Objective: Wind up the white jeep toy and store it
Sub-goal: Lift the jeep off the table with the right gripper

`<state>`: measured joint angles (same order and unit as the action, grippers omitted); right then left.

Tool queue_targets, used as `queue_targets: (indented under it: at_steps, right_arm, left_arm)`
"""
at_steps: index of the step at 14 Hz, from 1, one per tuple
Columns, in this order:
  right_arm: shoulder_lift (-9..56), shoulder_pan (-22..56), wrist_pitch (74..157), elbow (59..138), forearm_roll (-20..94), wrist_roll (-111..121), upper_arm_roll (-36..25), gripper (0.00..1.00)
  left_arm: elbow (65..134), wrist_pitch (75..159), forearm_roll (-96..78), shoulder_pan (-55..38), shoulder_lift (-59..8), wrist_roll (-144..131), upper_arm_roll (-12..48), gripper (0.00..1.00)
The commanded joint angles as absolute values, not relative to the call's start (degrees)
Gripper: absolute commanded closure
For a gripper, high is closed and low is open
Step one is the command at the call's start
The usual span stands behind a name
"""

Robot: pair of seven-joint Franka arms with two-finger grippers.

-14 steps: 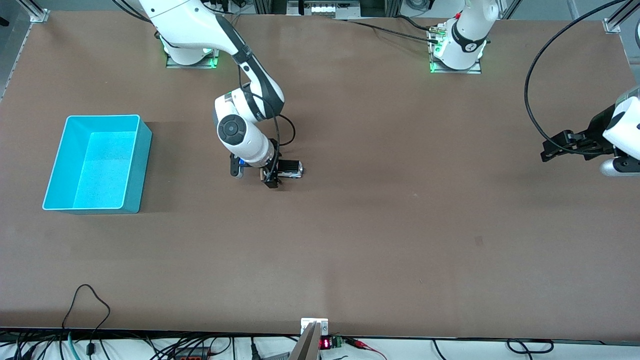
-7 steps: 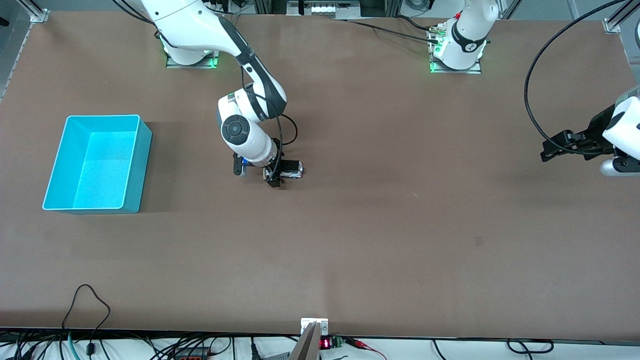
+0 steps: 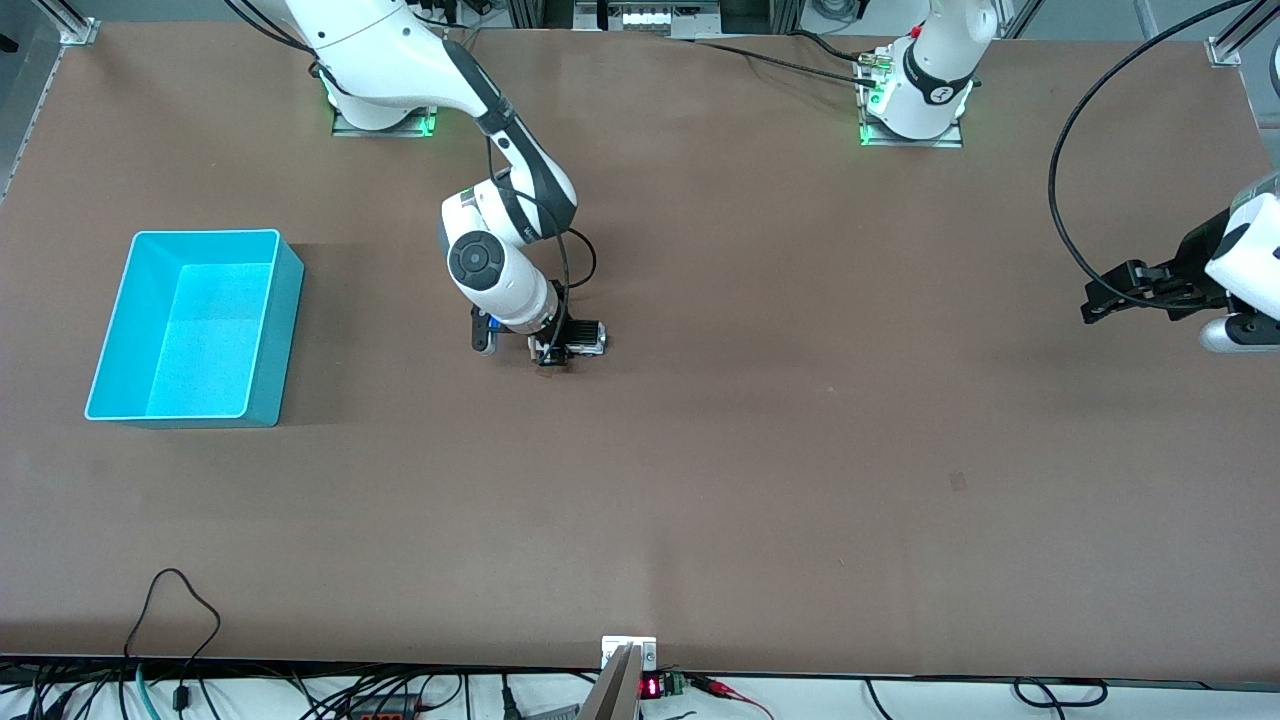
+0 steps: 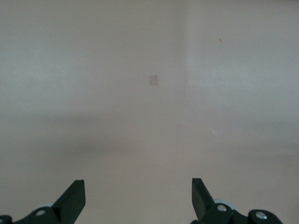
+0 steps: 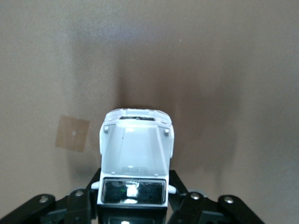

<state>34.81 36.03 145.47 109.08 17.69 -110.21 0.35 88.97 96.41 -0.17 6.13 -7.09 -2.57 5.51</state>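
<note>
A wide brown counter (image 3: 760,450) fills the front view, matte and marked only by a small tan patch (image 5: 72,133) close to the toy in the right wrist view. Metal frame posts stand at its corners, and cables run along its edge nearest the front camera. A turquoise bin (image 3: 195,328) stands open toward the right arm's end.

The white jeep toy (image 3: 578,340) sits on the counter near the middle, between the bin and the left arm's end. Its long axis runs along the counter's length, with the white hood (image 5: 135,149) toward the bin and the black roof toward the left arm's end.

The right claw (image 3: 553,348) is down at the jeep's roof end, its 2 fingers closing toward the toy's sides. The left claw (image 4: 138,198) waits with its fingers spread wide, hovering over bare counter at the left arm's end, well apart from the toy.
</note>
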Motion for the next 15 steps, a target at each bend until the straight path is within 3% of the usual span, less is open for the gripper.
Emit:
queue_targets:
  at_steps: [1, 3, 15]
  right_arm:
    - [35.24, 34.89, 145.72, 108.46, 17.84, -109.42, 1.32, 0.85]
    - [35.07, 34.8, 145.29, 108.46, 17.93, -107.68, 1.32, 0.91]
    - [32.61, 29.19, 138.97, 109.95, 17.93, -98.54, 1.32, 0.91]
  left_arm:
    - [88.59, 95.8, -1.14, 6.42, -6.59, -1.76, 5.63, 0.0]
    - [88.51, 95.71, -1.14, 6.42, -6.5, -1.76, 5.62, 0.0]
    - [89.03, 94.66, -0.62, 6.15, -4.83, -1.23, 6.42, 0.0]
